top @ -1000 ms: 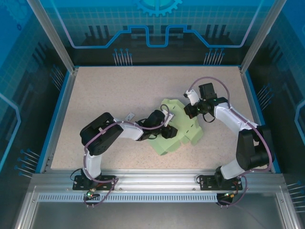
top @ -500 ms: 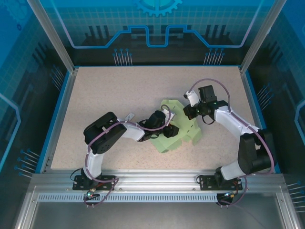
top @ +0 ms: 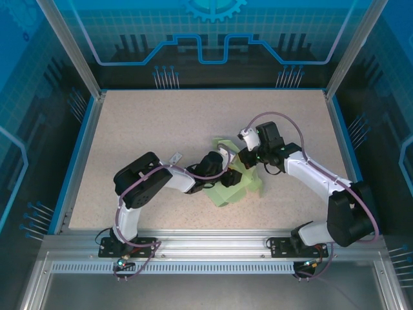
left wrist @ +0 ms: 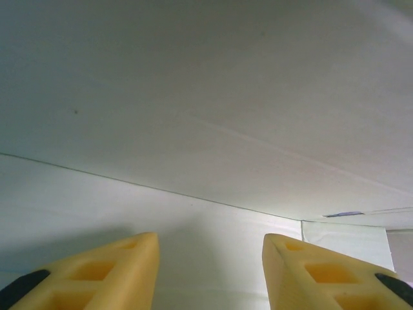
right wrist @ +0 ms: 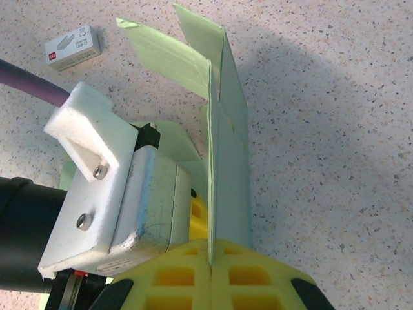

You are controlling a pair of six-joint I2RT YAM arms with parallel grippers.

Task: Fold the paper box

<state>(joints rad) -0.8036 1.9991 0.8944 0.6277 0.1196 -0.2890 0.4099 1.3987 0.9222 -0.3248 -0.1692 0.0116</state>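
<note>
The paper box (top: 240, 186) is pale mint-green card at mid-table, partly folded. Its right panel (right wrist: 230, 161) stands upright, edge-on in the right wrist view. On the lower edge of that panel my right gripper (right wrist: 211, 258) is shut, yellow fingers pressed together with the card between them. It comes at the card from the right (top: 250, 157). My left gripper (top: 227, 175) rests over the card's middle. Its fingers (left wrist: 139, 258) stand apart and open, nothing between them, with a creased card face (left wrist: 193, 97) close in front.
A small white staple box (right wrist: 72, 46) lies on the speckled table beyond the card, also seen left of the sheet (top: 175, 157). A raised blue rim (top: 82, 148) bounds the table. The left wrist housing (right wrist: 122, 194) sits just beside the upright panel.
My right gripper has moved left and swung the card's right panel up from a slant to upright, narrowing the sheet. The left gripper has barely moved.
</note>
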